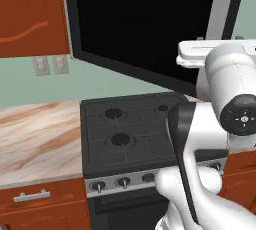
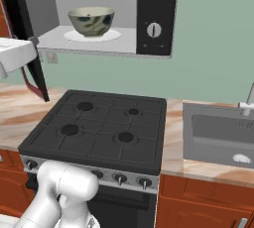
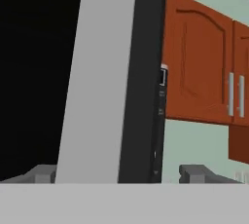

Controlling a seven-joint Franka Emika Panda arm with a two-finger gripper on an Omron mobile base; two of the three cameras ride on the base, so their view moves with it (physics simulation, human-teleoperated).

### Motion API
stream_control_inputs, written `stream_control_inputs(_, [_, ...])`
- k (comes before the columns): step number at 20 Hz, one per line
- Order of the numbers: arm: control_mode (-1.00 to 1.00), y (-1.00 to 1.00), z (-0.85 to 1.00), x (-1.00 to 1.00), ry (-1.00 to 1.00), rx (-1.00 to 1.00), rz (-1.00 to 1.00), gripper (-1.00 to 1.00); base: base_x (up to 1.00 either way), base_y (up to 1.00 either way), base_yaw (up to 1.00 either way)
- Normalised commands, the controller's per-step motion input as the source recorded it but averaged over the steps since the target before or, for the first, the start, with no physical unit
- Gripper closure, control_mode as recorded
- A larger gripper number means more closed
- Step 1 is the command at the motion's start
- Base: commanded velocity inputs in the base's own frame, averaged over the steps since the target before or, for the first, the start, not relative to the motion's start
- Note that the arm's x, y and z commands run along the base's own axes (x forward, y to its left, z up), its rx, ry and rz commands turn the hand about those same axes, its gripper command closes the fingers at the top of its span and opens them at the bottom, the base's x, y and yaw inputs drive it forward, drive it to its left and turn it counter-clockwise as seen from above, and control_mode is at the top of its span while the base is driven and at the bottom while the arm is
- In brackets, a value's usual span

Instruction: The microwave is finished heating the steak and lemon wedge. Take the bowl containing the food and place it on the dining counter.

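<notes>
Microwave (image 2: 109, 19) door (image 1: 145, 24) swung open; bowl (image 2: 91, 21) on turntable (image 2: 111, 36) inside; claw (image 3: 116, 179) spread wide astride door edge, holding nothing

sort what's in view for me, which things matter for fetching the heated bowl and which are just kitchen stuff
For the job:
- microwave, door swung open
- bowl on the turntable inside
- gripper, jaws open, up at the door's edge

Just there:
- stove
- sink
- upper cabinets
- wall outlets
</notes>
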Motion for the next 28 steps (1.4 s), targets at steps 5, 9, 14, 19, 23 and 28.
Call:
stream_control_inputs(5, [-1.0,0.13,-0.1,-1.0,0.05,0.0,-0.07,-1.0,0.0,0.0,0.0])
stream_control_inputs(9, [-1.0,0.01,-0.29,-1.0,0.02,-0.02,0.0,-1.0,0.0,0.0,0.0])
stream_control_inputs(14, [-1.0,0.21,-0.43,-1.0,0.0,-0.02,0.0,-1.0,0.0,0.0,0.0])
stream_control_inputs(19, [-1.0,0.23,-0.69,-0.87,0.0,-0.06,0.0,-1.0,0.0,0.0,0.0])
stream_control_inputs(23, [-1.0,0.18,-0.43,-0.06,-0.05,-0.03,0.0,-1.0,0.0,0.0,0.0])
stream_control_inputs(28, [-1.0,0.09,-0.1,0.06,-0.12,-0.04,0.0,-1.0,0.0,0.0,0.0])
